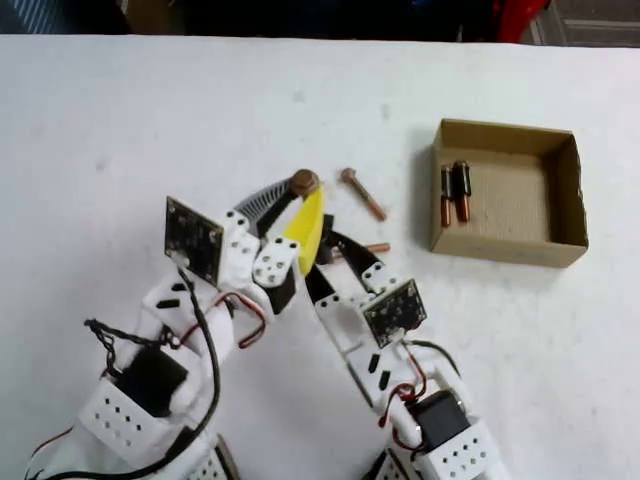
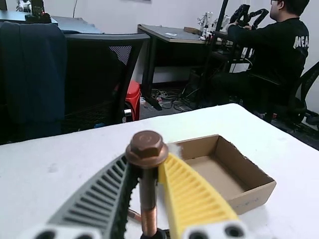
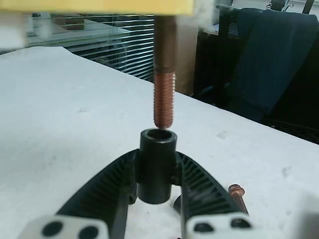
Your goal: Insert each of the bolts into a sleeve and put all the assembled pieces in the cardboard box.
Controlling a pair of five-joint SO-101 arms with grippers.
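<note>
The left gripper (image 2: 148, 174) was closed on a copper-coloured bolt with a hexagonal flanged head (image 2: 146, 149). It held the shank just under the head, with the thread pointing down. The right gripper (image 3: 157, 181) was clamped around a short black cylindrical sleeve (image 3: 157, 159), which stood upright with its opening up. The thread tip hung just above this opening, apart from it, and seemed a little off the centre.

From here, I judged the main danger to be that the tip would land on the rim instead of going into the hole. A push down could then tilt the sleeve between the jaws, or turn the bolt in its grip, because the bolt was held at one short place only. A piece that slipped free could roll on the white table (image 1: 150, 120).

The right wrist view showed the small gap between thread and sleeve; in the high view the yellow finger (image 1: 309, 225) covered that spot. The high view showed two assembled pieces (image 1: 453, 193) lying in the open brown cardboard box (image 1: 505, 250) and a loose copper bolt (image 1: 362, 193) near the box. The left wrist view looked at the box from low and from the side, so I could not judge its contents there.
</note>
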